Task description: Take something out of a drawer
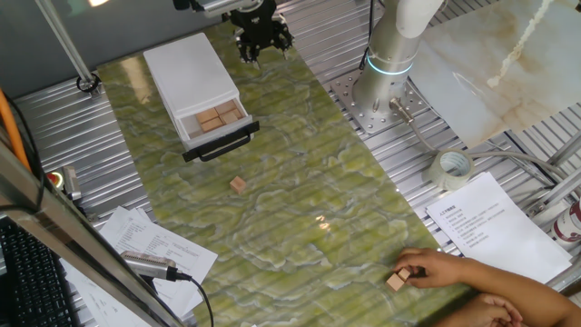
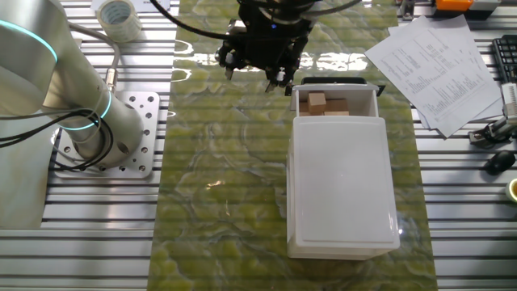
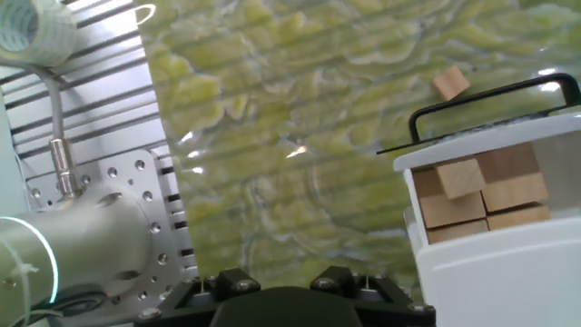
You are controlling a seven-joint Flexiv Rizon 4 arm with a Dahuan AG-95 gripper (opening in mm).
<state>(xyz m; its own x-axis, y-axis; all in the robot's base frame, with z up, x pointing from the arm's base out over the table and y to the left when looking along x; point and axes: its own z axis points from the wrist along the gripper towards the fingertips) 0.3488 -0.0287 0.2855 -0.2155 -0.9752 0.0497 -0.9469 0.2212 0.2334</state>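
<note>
Box (image 1: pixel 186 73) first, big and white, with its drawer (image 1: pixel 218 127) pulled open. Blocks (image 1: pixel 218 117) sit inside the drawer. Gripper (image 1: pixel 261 41) hangs beside the box, holding nothing; I cannot tell how wide it is. It should go above the drawer, drop straight, and pinch one block.

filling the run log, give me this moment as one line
drawer: open, blocks inside | gripper: above mat beside box, holding nothing seen | loose block: on mat | person's hand: on another block at mat edge
</note>
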